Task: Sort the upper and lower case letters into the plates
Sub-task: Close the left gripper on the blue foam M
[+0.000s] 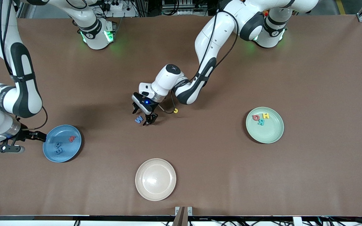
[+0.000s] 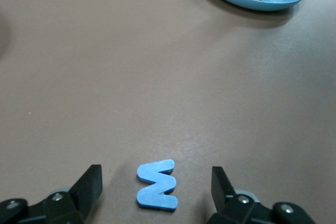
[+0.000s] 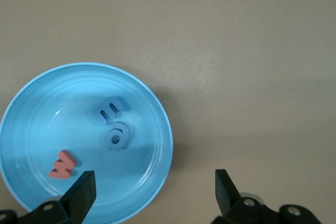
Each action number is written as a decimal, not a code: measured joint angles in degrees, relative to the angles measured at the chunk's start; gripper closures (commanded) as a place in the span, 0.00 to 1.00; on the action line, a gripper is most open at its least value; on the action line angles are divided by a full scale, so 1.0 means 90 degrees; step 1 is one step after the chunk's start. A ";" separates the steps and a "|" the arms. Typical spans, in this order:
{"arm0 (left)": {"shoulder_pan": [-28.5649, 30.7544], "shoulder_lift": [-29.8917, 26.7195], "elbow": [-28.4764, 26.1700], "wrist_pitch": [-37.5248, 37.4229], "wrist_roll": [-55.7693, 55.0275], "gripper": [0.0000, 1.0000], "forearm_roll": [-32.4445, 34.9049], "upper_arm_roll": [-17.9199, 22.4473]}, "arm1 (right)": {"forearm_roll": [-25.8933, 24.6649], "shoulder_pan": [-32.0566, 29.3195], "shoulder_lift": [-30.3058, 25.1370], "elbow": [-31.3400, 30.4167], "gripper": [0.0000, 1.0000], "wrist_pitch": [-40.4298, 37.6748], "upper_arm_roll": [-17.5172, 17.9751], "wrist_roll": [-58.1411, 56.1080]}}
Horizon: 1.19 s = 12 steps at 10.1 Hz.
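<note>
A brown table (image 1: 309, 78) carries everything. Three round plates rest on it, well apart. The cream plate (image 1: 155, 179) lies nearest the front camera and holds no letters. The blue plate (image 1: 62, 143) lies toward the right arm's end of the table, shallow and rimmed, with three letters in it. The mint green plate (image 1: 265, 125) lies toward the left arm's end and also holds three.

The right gripper (image 1: 31, 136) hangs just beside the blue plate's rim, on the side toward the right arm's end, fingers spread wide and holding nothing. The left gripper (image 1: 144, 117) is down near the middle of the table, its fingers apart on either side of a blue letter (image 1: 139, 119); in the left wrist view that letter (image 2: 157, 184) lies flat on the table between the two fingers (image 2: 88, 184), touching neither.

The blue letter is a flat, thick zigzag shape, an M or W, in light blue. A small yellow letter (image 1: 176, 110) lies on the table beside the left arm's wrist, toward the left arm's end; it is curved like a hook.

In the blue plate lie a red zigzag letter (image 3: 62, 164) and two blue ones (image 3: 112, 111), one with prongs like an E, the other rounded. In the green plate lie a red rounded letter (image 1: 256, 117), a yellow H (image 1: 266, 115) and a teal letter (image 1: 261, 122).
</note>
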 measured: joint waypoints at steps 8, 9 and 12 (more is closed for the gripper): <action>-0.0057 0.0276 0.0267 -0.0001 -0.0004 0.48 0.0000 0.0397 | 0.0001 -0.0004 -0.0472 -0.0403 0.00 -0.0114 0.0012 0.0000; -0.0058 0.0279 0.0275 -0.0001 -0.0004 0.49 0.0000 0.0401 | 0.0001 -0.0004 -0.0472 -0.0406 0.00 -0.0114 0.0012 0.0000; -0.0060 0.0293 0.0310 -0.0004 -0.0004 0.72 0.0000 0.0413 | 0.0001 -0.0005 -0.0472 -0.0442 0.00 -0.0114 0.0012 0.0000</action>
